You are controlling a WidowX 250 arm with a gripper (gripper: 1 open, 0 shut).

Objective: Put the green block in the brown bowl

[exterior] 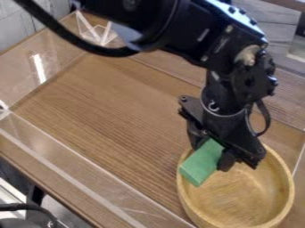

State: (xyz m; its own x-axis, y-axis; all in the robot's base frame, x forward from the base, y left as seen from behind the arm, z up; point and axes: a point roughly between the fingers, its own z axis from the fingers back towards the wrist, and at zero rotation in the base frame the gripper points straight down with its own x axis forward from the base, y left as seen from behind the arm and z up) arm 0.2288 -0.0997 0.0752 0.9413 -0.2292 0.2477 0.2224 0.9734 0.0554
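The gripper [224, 150] squeezes the green block [201, 165], which hangs below it, just over the far-left rim of the brown bowl [238, 191]. It should reach the bowl's middle before letting go.

Light tan wood with visible grain for the brown bowl [238, 191], smooth with a soft sheen. Plain matt bright green on the green block [201, 166]. Darker wood-grain counter [107, 107], faintly glossy; black, slightly shiny gripper [226, 150].
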